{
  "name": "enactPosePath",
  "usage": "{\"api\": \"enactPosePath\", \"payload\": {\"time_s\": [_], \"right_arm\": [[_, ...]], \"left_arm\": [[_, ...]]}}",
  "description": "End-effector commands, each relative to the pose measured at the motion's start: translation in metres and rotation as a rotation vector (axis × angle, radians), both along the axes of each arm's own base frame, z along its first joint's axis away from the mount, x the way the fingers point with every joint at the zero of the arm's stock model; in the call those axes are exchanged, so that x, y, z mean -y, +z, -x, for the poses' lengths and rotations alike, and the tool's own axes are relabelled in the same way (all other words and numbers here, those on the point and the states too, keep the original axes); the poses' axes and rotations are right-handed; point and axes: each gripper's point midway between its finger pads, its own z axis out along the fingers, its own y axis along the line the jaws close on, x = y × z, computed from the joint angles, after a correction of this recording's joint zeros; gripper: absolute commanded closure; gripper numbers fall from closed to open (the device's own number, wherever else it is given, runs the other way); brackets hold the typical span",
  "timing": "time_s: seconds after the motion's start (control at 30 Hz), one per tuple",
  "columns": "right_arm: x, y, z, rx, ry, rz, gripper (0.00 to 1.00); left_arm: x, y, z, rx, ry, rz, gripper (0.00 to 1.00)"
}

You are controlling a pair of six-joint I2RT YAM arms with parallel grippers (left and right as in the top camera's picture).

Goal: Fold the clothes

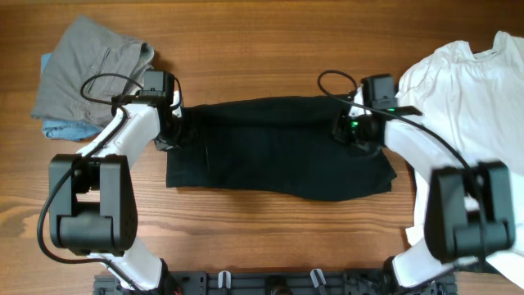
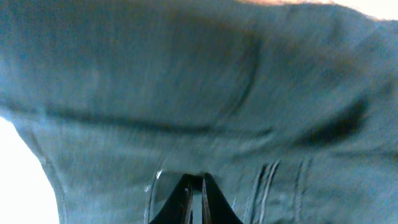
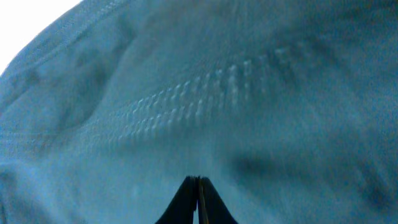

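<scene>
A plain black garment [image 1: 278, 147] lies spread across the middle of the table. My left gripper [image 1: 169, 131] is at its left end and my right gripper [image 1: 350, 129] at its right end. In the left wrist view the jaws [image 2: 195, 182] are pinched together on the dark fabric [image 2: 186, 81], which fills the view. In the right wrist view the jaws [image 3: 198, 182] are pressed together on the same fabric [image 3: 205, 93], with a stitched seam running across it. A white T-shirt [image 1: 475, 90] lies at the right.
A folded grey garment [image 1: 90, 65] lies on a blue piece [image 1: 61, 129] at the back left corner. The wooden table [image 1: 262, 217] shows in front of the black garment. The arm bases stand at the front edge.
</scene>
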Motion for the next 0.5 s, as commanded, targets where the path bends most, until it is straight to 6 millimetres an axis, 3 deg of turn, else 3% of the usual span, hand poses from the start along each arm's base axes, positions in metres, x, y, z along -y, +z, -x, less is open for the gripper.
{"api": "enactPosePath", "payload": {"time_s": [0.0, 0.1, 0.2, 0.33, 0.47], "right_arm": [[0.005, -0.018, -0.033, 0.032, -0.158, -0.018, 0.96], [0.005, 0.001, -0.079, 0.252, -0.141, -0.054, 0.96], [0.026, 0.018, -0.103, 0.362, -0.197, -0.005, 0.95], [0.053, 0.039, -0.105, 0.389, -0.18, 0.07, 0.94], [0.064, 0.068, -0.088, 0.392, -0.09, 0.137, 0.86]], "left_arm": [[0.005, 0.001, -0.008, 0.025, -0.014, 0.02, 0.91], [0.005, 0.001, -0.007, 0.023, -0.014, 0.02, 0.87], [0.005, 0.0, -0.005, 0.014, -0.015, 0.019, 0.72], [0.009, 0.005, -0.002, 0.014, -0.056, 0.037, 0.58], [0.036, 0.027, -0.007, 0.068, -0.156, 0.18, 0.54]]}}
